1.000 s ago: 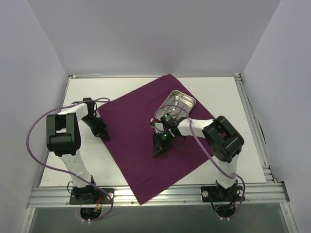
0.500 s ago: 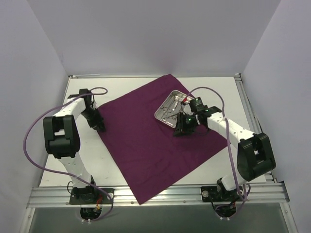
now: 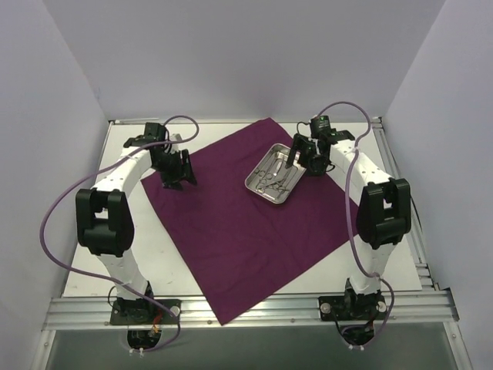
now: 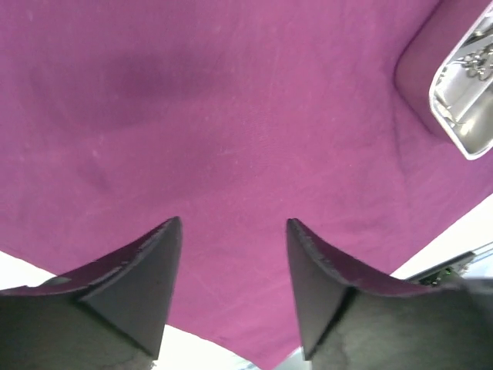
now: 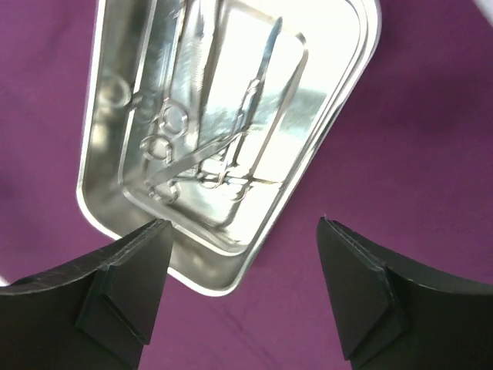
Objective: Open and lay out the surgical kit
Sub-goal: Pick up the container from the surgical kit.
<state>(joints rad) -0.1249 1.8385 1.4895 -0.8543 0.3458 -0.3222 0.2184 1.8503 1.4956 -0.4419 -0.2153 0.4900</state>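
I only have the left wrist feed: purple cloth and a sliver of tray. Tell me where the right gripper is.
Observer: The right gripper hovers open over one end of the steel tray, holding nothing.
Operator: Report what's inside the tray.
Observer: Several ring-handled instruments lie loose in it, overlapping.
Operator: Give me the cloth's full extent.
Observer: The purple cloth lies spread flat as a diamond; its near corner reaches the front rail.

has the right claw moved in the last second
Yes, the right claw moved from the middle of the cloth to the far right side of the steel tray.
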